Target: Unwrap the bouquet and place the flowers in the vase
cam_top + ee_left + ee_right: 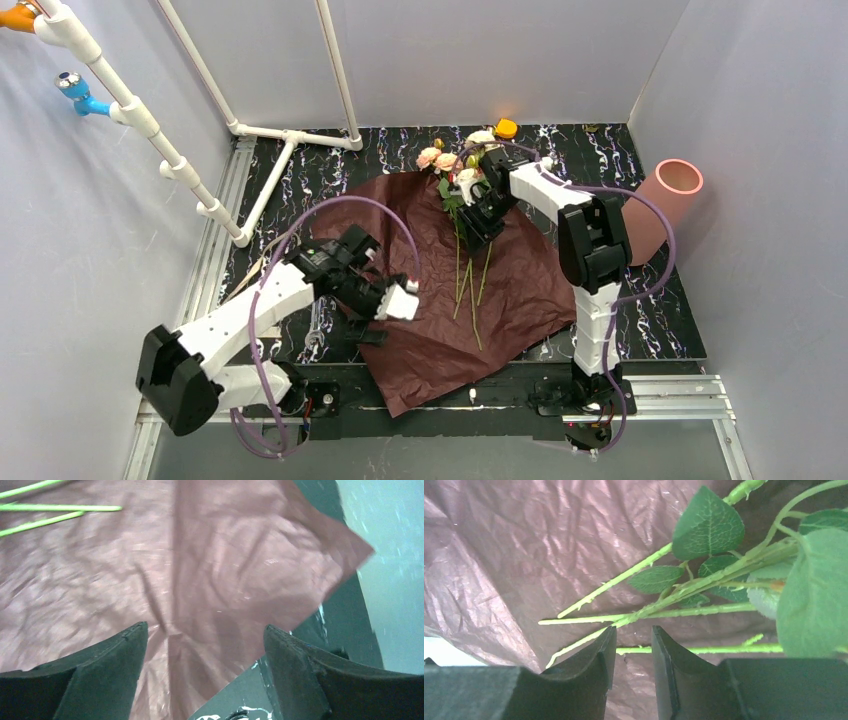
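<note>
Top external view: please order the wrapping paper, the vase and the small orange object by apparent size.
1. wrapping paper, clearly the largest
2. vase
3. orange object, the smallest; it lies at the far edge, which may shrink it slightly

Dark marbled table [660, 320], several items.
Maroon wrapping paper [520, 300] spread flat; flowers [445, 160] lying on it, blooms at far edge; vase [675, 198] upright at right side, off the paper.

Left arm [250, 310] reaches low over the near-left part of the maroon paper [520, 290]. Left gripper [408, 298]: jaws spread wide, nothing between. Right arm [590, 240] bends over the paper's far edge. Right gripper [478, 228] points down, jaws parted narrowly, gripping nothing.
</note>
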Robot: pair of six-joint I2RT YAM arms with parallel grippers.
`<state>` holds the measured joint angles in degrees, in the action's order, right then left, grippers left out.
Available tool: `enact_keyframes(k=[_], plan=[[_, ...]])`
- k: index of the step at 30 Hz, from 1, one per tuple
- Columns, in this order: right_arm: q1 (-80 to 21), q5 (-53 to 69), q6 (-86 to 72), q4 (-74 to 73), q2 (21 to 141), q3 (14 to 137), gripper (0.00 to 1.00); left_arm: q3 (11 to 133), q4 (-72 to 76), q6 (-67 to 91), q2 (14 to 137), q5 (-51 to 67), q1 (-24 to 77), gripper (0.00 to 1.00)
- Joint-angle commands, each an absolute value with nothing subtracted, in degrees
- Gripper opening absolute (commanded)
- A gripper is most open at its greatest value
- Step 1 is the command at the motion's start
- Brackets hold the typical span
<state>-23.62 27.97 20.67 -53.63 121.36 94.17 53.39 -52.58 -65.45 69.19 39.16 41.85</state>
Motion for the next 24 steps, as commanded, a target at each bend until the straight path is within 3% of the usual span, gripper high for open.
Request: enact_keyframes(k=[1,2,8,13,24], plan=[[-23.73,28.41,19.64,-53.1,114.04,96.82,0.41,56.71,-41.23,-41.71,63.19,37.47,36.35,0.93],[-23.73,27.31,19.5,-53.29,113.24,96.99,0.42,56.93,-37.6,-37.87,62.3,35.9,34.71,0.97],[-23.72,22.79,14.32,-52.56,111.37,97.11,0.48,56.34,-24.85,-26.35,64.71,26.55,33.22,0.98],[-24.69,16.67,11.66,-50.89,112.0,99.97,0.46,54.24,-13.39,-9.77,66.76,10.08,32.7,0.98],[-28.06,5.54,3.22,-51.71,121.78,109.16,0.45,63.18,-23.49,-5.9,73.94,4.7,30.15,0.98]])
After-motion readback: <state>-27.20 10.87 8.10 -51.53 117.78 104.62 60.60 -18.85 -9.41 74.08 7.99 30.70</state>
